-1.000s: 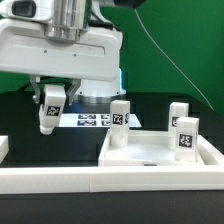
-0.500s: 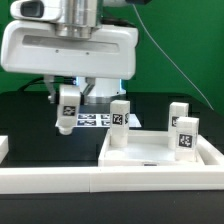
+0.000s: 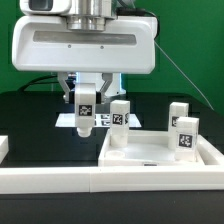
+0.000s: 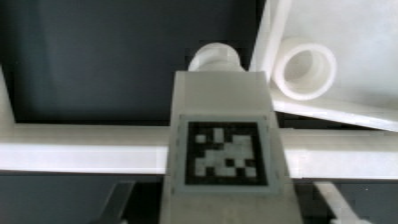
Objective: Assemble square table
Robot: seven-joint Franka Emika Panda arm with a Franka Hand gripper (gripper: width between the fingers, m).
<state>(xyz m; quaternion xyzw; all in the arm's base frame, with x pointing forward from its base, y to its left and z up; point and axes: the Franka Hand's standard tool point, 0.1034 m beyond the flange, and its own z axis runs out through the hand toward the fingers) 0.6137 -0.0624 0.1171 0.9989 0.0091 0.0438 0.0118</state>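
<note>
My gripper (image 3: 85, 97) is shut on a white block leg (image 3: 85, 112) with a tag, which hangs upright above the black table. It is just to the exterior view's left of the square tabletop (image 3: 150, 162). Three tagged legs stand upright on the tabletop: one at its far-left corner (image 3: 119, 122) and two on the right (image 3: 178, 113) (image 3: 186, 136). In the wrist view the held leg (image 4: 222, 130) fills the middle between the fingers of the gripper (image 4: 226, 205). Its round tip points past the tabletop's corner (image 4: 347, 40), where a round socket shows.
The marker board (image 3: 104, 119) lies flat on the table behind the held leg. A long white border bar (image 3: 60, 178) runs along the front, and a short white piece (image 3: 3, 148) sits at the exterior view's left edge. A cable hangs before the green backdrop.
The arm has carried the held leg toward the exterior view's right, from beyond the marker board's left end to right beside the tabletop. The grip is unchanged.
</note>
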